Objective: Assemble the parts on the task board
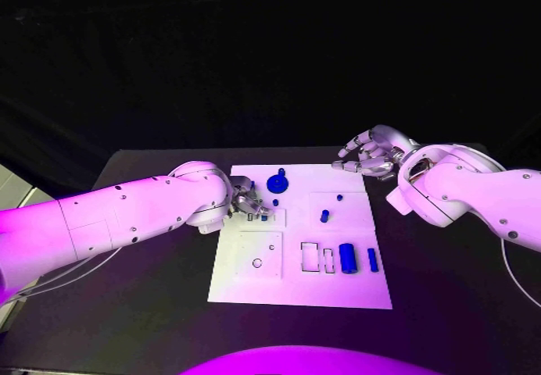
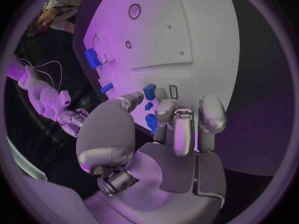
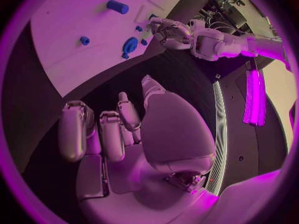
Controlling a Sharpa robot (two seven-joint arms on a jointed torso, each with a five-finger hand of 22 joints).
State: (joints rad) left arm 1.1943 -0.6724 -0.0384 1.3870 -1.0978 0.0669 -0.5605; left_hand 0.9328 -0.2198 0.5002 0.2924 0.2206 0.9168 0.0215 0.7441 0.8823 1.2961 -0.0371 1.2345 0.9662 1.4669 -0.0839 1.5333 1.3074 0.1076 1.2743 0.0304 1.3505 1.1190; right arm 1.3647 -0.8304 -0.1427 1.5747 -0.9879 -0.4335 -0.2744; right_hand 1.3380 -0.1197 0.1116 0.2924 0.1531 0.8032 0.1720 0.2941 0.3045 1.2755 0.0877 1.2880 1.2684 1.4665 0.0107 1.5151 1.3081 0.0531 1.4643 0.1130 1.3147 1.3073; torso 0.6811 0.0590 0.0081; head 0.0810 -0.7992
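Blue part point(image 2: 151, 122) seemingly between left hand point(image 1: 246, 203) fingers point(image 2: 176, 126).

The white task board point(image 1: 302, 289) lies flat on the black desk. A blue round part with a peg point(image 1: 277, 183) stands near its far edge, a small blue peg point(image 1: 324, 216) stands mid-board, and a blue cylinder point(image 1: 349, 257) and a blue bar point(image 1: 373, 259) lie side by side at the right

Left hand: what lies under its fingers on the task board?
Under the left hand, small blue parts sit on the task board by its fingers. Whether it grips one is hidden.
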